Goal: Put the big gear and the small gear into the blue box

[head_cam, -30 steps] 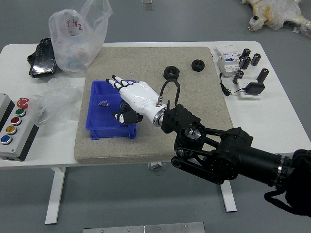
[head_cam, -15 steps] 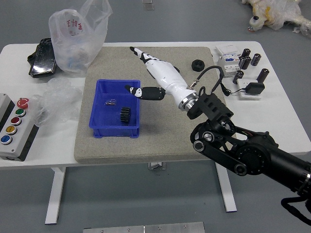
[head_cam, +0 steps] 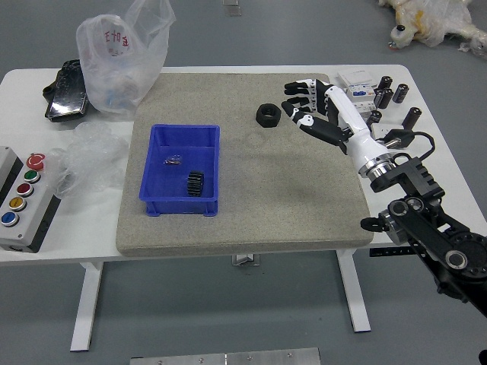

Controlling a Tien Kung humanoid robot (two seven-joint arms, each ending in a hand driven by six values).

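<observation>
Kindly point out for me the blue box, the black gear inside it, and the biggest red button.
Blue box (head_cam: 181,207): head view, near wall.
Black gear (head_cam: 195,183): head view, toothed side.
Red button (head_cam: 35,160): head view, top.

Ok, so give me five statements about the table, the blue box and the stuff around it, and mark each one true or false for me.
1. A ribbed black gear lies inside the blue box. True.
2. The right robot hand is reaching into the blue box. False: it is to the right of the box, toward the mat's far right corner.
3. A black ring sits on the mat, outside the box. True.
4. The button panel is at the table's right end. False: it is at the left end.
5. A small metallic piece is in the blue box. True.
</observation>
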